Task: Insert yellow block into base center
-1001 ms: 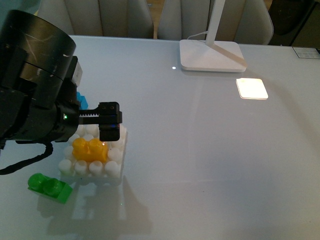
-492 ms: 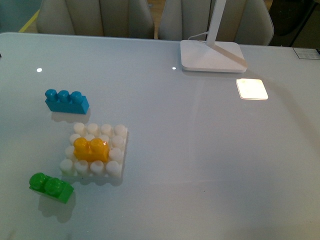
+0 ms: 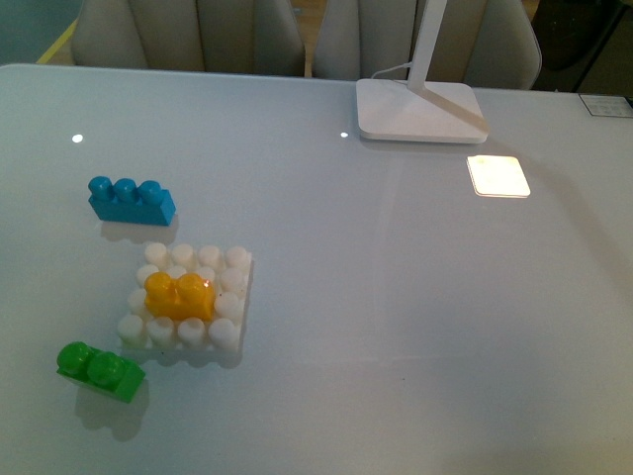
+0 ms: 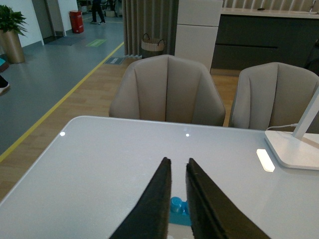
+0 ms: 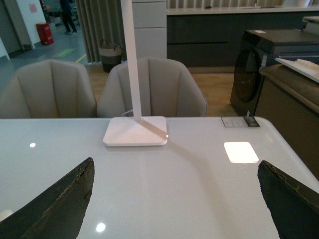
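Two grippers, neither visible from the front. Left gripper (image 4: 178,199): jaws nearly shut, only a thin slit between the fingers (image 4: 155,204), nothing held; it hangs above the table (image 4: 99,169) with the blue brick (image 4: 178,206) showing through the slit below. Right gripper (image 5: 174,199): jaws wide apart, one finger (image 5: 60,204) at each side of its wrist view, empty, touching nothing.

Yellow block (image 3: 179,295) sits on the base (image 3: 190,299), pressed among the studs in the middle rows, a bit toward the left edge as seen from the front. White studs show on all sides of it. Base lies flat on the table (image 3: 396,327).

Blue brick (image 3: 131,200) lies beyond the base, apart from it. Green brick (image 3: 97,370) lies near the base's front-left corner, just off it, not touching.

Lamp foot (image 3: 419,109) at the far side of the table, its stem rising out of view; bright square patch (image 3: 497,175) on the surface beside it. Chairs (image 4: 167,89) behind the table.

No brand marks or readable writing on any brick, the base or the lamp. Small label (image 5: 240,121) at the table's far edge in the right wrist view: too small to read.
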Robot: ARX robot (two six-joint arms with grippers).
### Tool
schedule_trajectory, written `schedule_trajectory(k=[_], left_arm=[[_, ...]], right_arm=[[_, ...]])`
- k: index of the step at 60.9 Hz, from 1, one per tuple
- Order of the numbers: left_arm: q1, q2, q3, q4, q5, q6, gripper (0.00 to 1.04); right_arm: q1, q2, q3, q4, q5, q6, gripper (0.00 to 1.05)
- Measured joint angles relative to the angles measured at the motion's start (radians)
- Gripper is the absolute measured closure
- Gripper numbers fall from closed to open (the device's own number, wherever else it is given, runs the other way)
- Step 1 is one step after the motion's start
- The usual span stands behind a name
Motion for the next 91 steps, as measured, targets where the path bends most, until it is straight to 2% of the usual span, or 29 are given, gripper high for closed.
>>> schedule_trajectory(k=[3,52,91], left_arm=[[0.000,-0.043,-0.013,-0.025,0.000,0.000,1.02],[0.000,-0.695,-0.103,-0.569,0.000,0.004,1.02],[0.000,-0.956,-0.103,-0.823,0.000,0.004,1.02]], right_arm=[[0.000,0.000,0.000,0.000,0.000,0.000,0.09],[0.000,0.000,0.000,0.000,0.000,0.000,0.09],[0.000,0.000,0.000,0.000,0.000,0.000,0.09]])
